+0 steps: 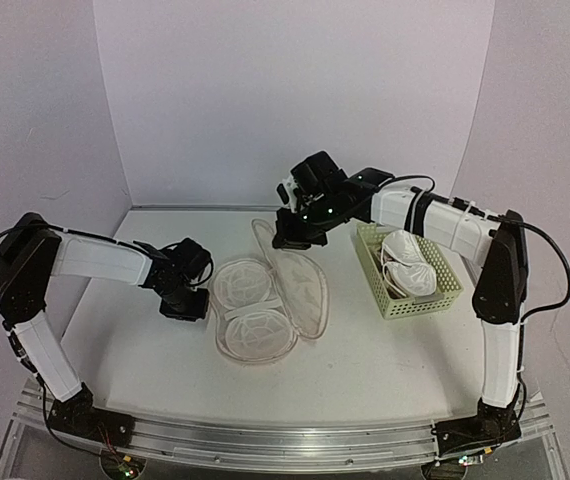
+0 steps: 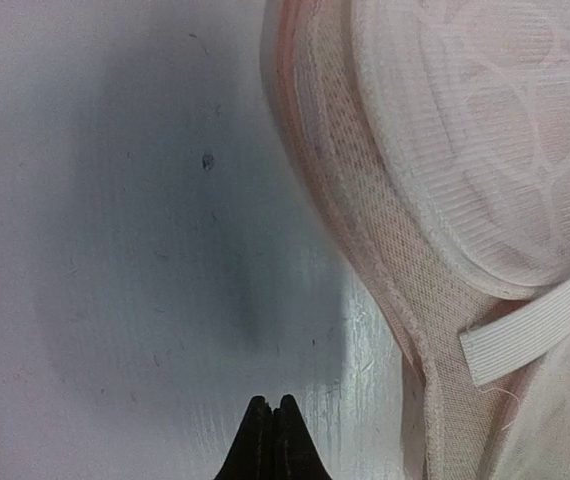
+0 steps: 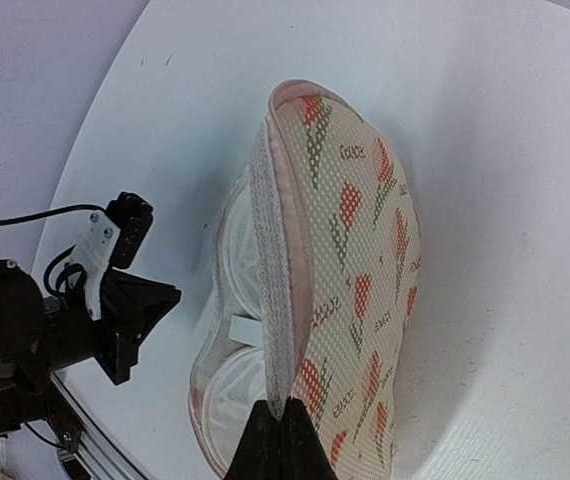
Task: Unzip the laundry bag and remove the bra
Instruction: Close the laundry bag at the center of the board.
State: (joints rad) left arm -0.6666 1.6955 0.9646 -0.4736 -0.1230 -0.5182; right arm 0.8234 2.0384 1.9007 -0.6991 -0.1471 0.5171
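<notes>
Unzip looks done. We see the laundry bag (image 1: 303,292) spread open like a clamshell in the middle of the table (image 1: 365,375), with the printed top flap tipped up and back and the pink rim showing. Removal is not yet done. The bra (image 1: 242,285) lies in the lower half of the bag, both white cups up, with a pale strap between them. We judge the task roughly half done; what is left is grabbing the bra and lifting it clear of the bag.

The right arm reaches in from the right, over the pale-green basket (image 1: 447,300), wrist bent down. The right claw (image 3: 280,440) is pinched closed on the rim of the raised flap, holding it up off the bra.

The left arm stretches low over the table from the left. The left claw (image 2: 273,442) sits just beside the bag's left rim, not touching it as far as we can tell. Its fingers are pressed together with nothing between them, so it is empty. We judge it has to open and get onto a cup or the strap.
</notes>
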